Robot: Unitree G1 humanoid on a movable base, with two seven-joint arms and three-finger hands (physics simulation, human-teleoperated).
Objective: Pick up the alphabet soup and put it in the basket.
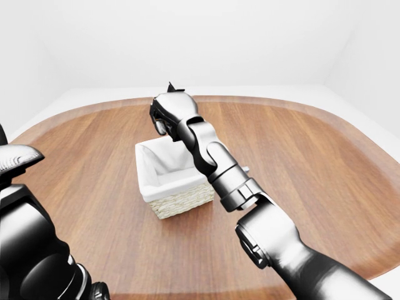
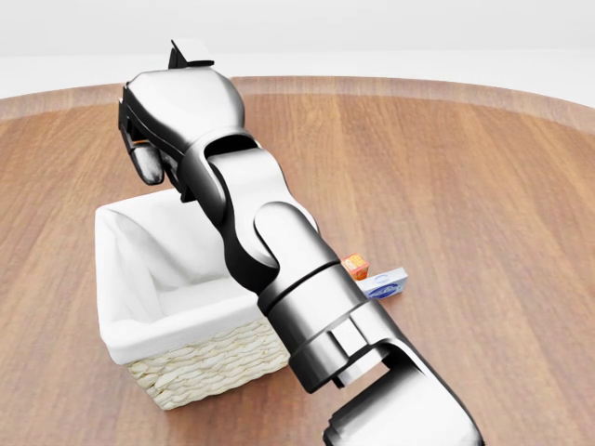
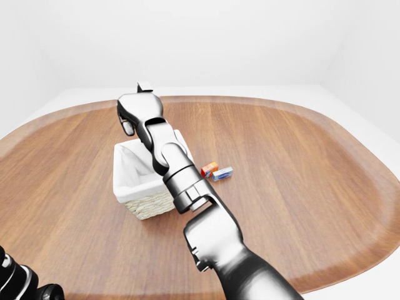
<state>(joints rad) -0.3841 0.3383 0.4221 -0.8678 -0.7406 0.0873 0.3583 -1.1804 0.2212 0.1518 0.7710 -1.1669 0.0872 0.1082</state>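
basket (image 2: 139,348) beneath right robot hand (image 2: 149,153); box (image 3: 222,174) lettering unreadable

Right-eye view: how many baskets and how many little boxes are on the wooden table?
Baskets: 1, the white-lined wicker basket.
Little boxes: 2, the orange box and the blue and white box right beside it.
Total: 3 things on the wooden table.
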